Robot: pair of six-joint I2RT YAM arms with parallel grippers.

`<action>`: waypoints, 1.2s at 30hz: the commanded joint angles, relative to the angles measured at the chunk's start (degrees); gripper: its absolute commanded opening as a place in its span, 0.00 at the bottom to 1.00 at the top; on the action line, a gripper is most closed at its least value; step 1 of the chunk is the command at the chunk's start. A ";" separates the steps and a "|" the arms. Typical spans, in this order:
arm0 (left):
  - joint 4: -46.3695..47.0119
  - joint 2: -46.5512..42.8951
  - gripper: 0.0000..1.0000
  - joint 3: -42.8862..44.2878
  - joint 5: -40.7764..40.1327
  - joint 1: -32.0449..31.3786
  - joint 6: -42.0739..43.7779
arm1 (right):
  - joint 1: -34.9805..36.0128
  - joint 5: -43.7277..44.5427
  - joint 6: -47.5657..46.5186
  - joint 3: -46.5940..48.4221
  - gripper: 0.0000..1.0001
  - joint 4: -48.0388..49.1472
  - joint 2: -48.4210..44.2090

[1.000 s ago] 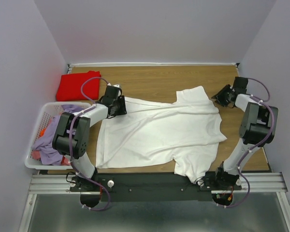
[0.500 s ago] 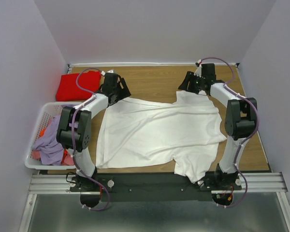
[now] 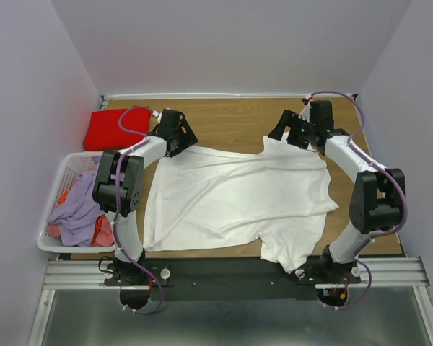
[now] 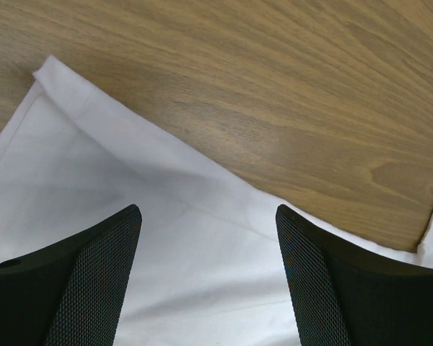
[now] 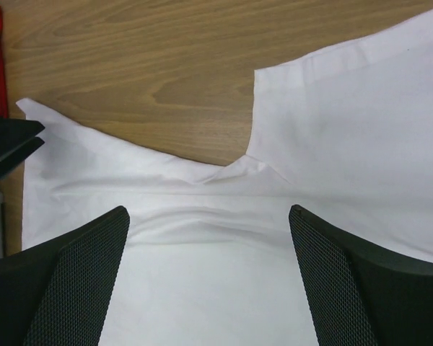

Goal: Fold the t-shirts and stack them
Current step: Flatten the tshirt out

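As the left end effector (image 4: 206,216) and right end effector (image 5: 208,213) gape, the white t-shirt (image 3: 238,194) lies beneath both

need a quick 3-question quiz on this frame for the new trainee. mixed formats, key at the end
1. True or false: the red t-shirt lies inside the laundry basket.
2. The white t-shirt is: A) spread open on the table; B) folded in half; C) lifted clear by both arms.
3. What state are the left gripper and the right gripper in?

Key:
1. False. It sits on the table, beyond the basket.
2. A.
3. Both are open and hold nothing, above the shirt's far edge.
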 commanded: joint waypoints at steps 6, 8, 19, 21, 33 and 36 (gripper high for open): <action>1.46 2.85 0.82 1.47 1.90 0.29 -2.57 | 0.20 5.51 -0.59 -4.45 1.00 -1.00 -7.72; 1.46 3.82 0.82 2.26 2.43 0.29 -2.84 | 0.11 6.39 -0.68 -4.97 1.00 -1.35 -9.22; 1.55 5.76 0.71 5.25 3.13 0.29 -2.22 | 0.11 9.99 -2.35 -7.96 1.00 -3.02 -12.65; 1.46 6.37 0.70 6.04 3.04 0.29 -2.40 | 0.11 10.34 -2.44 -8.31 1.00 -3.20 -13.17; -1.43 13.48 0.55 16.14 2.34 1.16 -1.79 | 0.11 12.19 -4.02 -8.58 1.00 -4.87 -13.53; -2.31 15.77 0.55 18.52 2.08 1.78 -1.08 | 0.03 11.32 -4.46 -8.23 1.00 -5.22 -13.00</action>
